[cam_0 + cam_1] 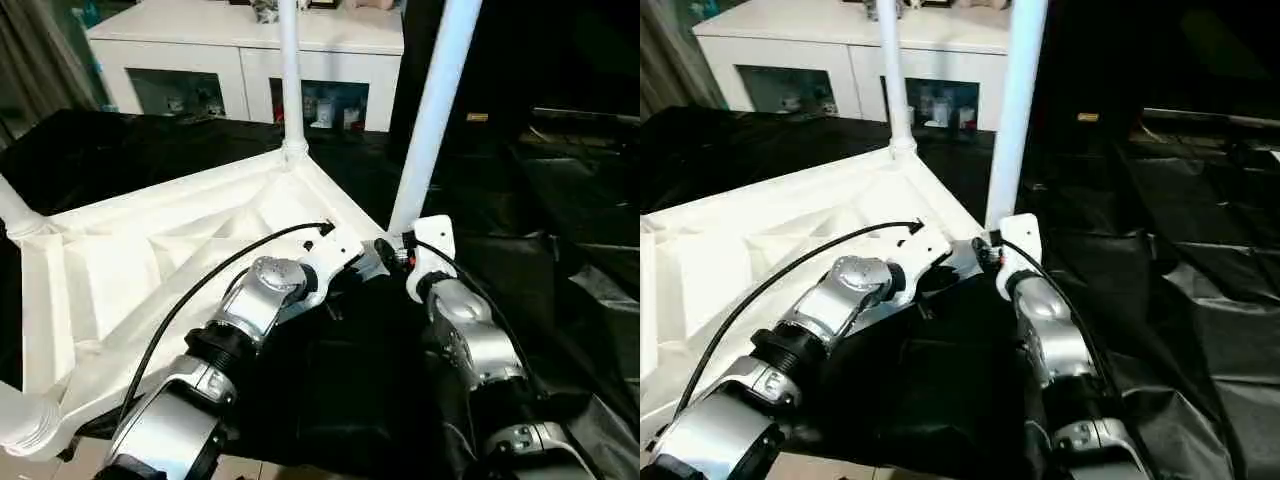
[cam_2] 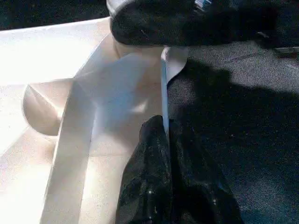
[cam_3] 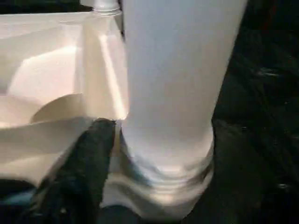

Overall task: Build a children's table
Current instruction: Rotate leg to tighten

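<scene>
The two head views look forward and down over the silver forearms at the upturned tabletop [image 1: 150, 250] on the black cloth [image 1: 1160, 250], a white cabinet [image 1: 250, 60] beyond. Each wrist view sits very close to the near corner; both share the upright leg [image 3: 173, 84] standing there.

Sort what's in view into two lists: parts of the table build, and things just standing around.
Part of the build:
- upturned white tabletop, the left gripper shut on its edge
- far corner leg, standing in its socket
- near corner leg, at the right gripper

Just standing around:
- white glass-door cabinet
- black sheet under the work
</scene>
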